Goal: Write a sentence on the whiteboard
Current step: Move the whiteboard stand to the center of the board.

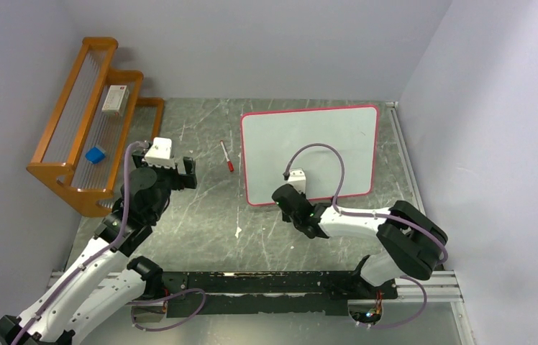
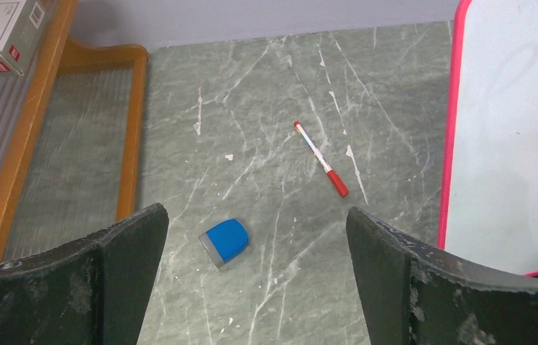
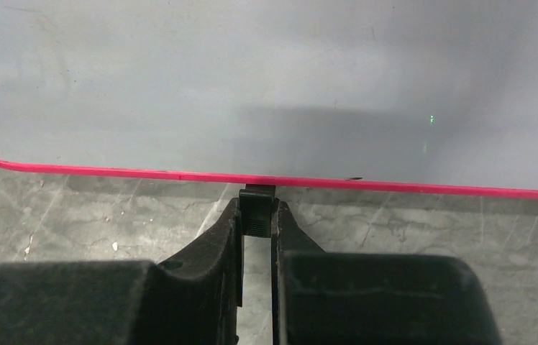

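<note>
The left pincer (image 2: 255,215) is wide open and holds nothing. A blue eraser (image 2: 224,241) lies just below it, and a pen (image 2: 321,159) lies a bit ahead to its right, handy for grabbing. The whiteboard (image 3: 266,86) lies flat right in front of the right pincer (image 3: 257,223), which pinches its little black foot (image 3: 257,195), I think to stop it sliding.

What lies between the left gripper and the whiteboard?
Only a red-capped marker, flat on the table between the open left gripper and the whiteboard. A blue eraser lies closer to the gripper. Nothing upright blocks that path.
</note>
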Robot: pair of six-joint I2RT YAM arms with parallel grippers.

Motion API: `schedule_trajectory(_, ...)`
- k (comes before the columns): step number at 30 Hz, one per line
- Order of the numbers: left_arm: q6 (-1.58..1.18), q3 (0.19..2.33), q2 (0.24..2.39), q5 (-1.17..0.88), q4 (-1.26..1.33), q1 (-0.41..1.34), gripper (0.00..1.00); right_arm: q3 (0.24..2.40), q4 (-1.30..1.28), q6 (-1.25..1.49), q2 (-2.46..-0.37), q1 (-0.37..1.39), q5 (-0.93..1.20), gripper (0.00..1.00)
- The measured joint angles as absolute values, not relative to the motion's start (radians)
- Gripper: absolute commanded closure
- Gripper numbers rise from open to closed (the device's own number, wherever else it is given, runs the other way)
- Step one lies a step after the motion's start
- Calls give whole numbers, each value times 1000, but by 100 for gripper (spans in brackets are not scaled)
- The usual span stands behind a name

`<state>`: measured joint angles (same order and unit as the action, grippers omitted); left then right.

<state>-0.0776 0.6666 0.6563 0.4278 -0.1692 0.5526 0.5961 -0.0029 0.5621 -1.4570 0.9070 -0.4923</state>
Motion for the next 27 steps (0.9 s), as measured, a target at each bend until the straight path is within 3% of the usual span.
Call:
schedule_trajectory(5, -90, 667, 667, 427, -170, 543, 2, 594, -10, 578, -1456, 931, -505, 98)
schedule_trajectory(14, -151, 680, 724, 432, -171, 513, 2, 572, -37, 588, -1387, 938, -498, 52)
schedule_trajectory(22, -224, 777, 896, 432, -233, 505, 2, 572, -41, 575, -1291, 942, -495, 28)
schedule_trajectory(27, -280, 872, 1052, 400, -269, 504, 2, 571, -68, 545, -1170, 943, -523, 19)
